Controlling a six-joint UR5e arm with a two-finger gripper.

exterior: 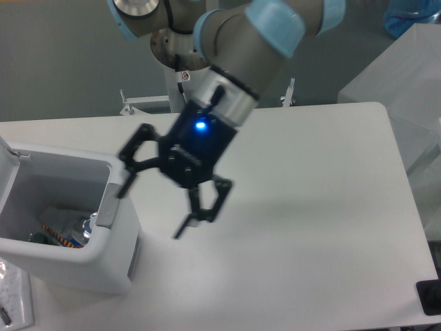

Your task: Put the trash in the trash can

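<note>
The white trash can (69,265) stands at the table's front left with its grey tab (105,204) on the right rim. Inside it lies the trash (65,231): a bluish crushed bottle with a white cap beside a printed wrapper, partly hidden by the near wall. My gripper (151,210) is open and empty above the table, just right of the can, its black fingers (200,214) blurred by motion.
The white table (310,207) stretches to the right of the can. A translucent box (406,76) stands off the right edge. A small black object (428,298) sits at the front right corner. A white item (14,300) lies at the front left.
</note>
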